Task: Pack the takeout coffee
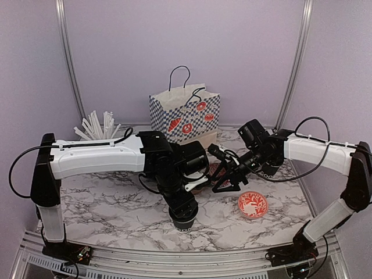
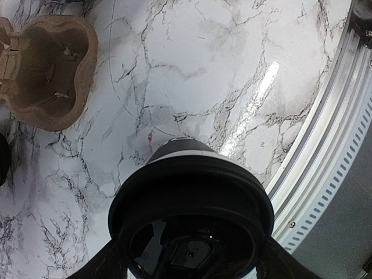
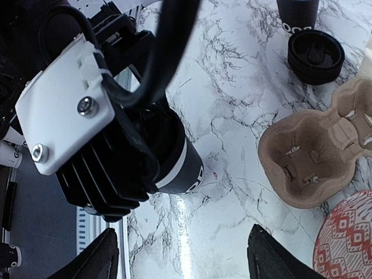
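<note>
Bare marble table [image 1: 110, 203] lies open across the near-left. There is also a free strip between the lidded cup [image 2: 192, 197] and the cardboard carrier [image 2: 49, 70]. The left gripper [image 1: 183, 216] straddles that cup from above, so its top is blocked; can't tell if the fingers press the lid. The right gripper [image 3: 186, 256], jaws spread and empty, hangs just beside it, leaving a tight gap. Other obstacles: red patterned bowl [image 1: 253, 204] near-right; paper bag [image 1: 185, 113] walls the rear centre; straw cup [image 1: 99, 127] rear-left; second cup [image 3: 297, 13] and loose lid [image 3: 315, 56] left of the carrier; metal rail [image 2: 325, 145] bounds the near edge.
</note>
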Tool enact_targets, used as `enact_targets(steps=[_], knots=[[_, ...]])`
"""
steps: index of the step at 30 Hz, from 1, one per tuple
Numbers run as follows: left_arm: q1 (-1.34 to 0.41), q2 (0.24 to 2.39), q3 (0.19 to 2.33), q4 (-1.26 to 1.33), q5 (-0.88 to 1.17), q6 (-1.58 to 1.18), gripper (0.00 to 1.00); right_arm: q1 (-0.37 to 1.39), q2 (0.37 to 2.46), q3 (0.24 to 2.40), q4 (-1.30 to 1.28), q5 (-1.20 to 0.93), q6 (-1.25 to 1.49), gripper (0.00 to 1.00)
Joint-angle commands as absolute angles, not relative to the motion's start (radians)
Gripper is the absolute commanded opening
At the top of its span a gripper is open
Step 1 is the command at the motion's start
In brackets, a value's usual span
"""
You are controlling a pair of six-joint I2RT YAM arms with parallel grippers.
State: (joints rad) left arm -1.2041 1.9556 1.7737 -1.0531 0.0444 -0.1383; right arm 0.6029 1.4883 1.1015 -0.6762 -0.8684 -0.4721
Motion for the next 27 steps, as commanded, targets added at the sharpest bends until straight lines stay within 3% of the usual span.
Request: enact_targets(steps=[1,3,4,5,6,17,18,19,20,25,27], knots=[[-1.212,1.970,1.795,-1.083,0.051,-0.127,0.73,0.609,1.473,1.101,-0.693,-0.862,-0.484,0.74],[-1.212,1.969,1.795,-1.082,0.041,-0.130,0.75,0.608,1.474,1.101,-0.694,-0.862,-0.484,0.73],[-1.213,1.967,1.795,-1.082,0.034,-0.131,0.82,0.608,1.474,1.101,-0.695,-0.862,-0.483,0.73],[-1.215,1.966,1.796,-1.082,0.026,-0.130,0.96,0.609,1.474,1.103,-0.697,-0.864,-0.483,0.74],[-1.216,1.963,1.798,-1.082,0.018,-0.129,0.99,0.608,1.475,1.104,-0.698,-0.864,-0.484,0.74],[-1.227,1.825,1.800,-1.078,-0.100,-0.166,0.99,0.609,1.454,1.098,-0.727,-0.815,-0.459,0.77],[-1.227,1.802,1.784,-1.071,-0.124,-0.182,0.99,0.608,1.458,1.096,-0.734,-0.821,-0.450,0.82],[-1.227,1.777,1.756,-1.053,-0.153,-0.196,0.99,0.609,1.458,1.086,-0.731,-0.838,-0.430,0.95],[-1.225,1.745,1.715,-1.025,-0.175,-0.216,0.99,0.609,1.451,1.067,-0.715,-0.862,-0.406,0.98],[-1.190,1.584,1.461,-0.739,-0.171,-0.385,0.98,0.608,1.457,1.014,-0.649,-0.993,-0.309,0.99],[-1.164,1.527,1.360,-0.614,-0.108,-0.467,0.94,0.611,1.501,1.029,-0.662,-1.014,-0.302,0.93]])
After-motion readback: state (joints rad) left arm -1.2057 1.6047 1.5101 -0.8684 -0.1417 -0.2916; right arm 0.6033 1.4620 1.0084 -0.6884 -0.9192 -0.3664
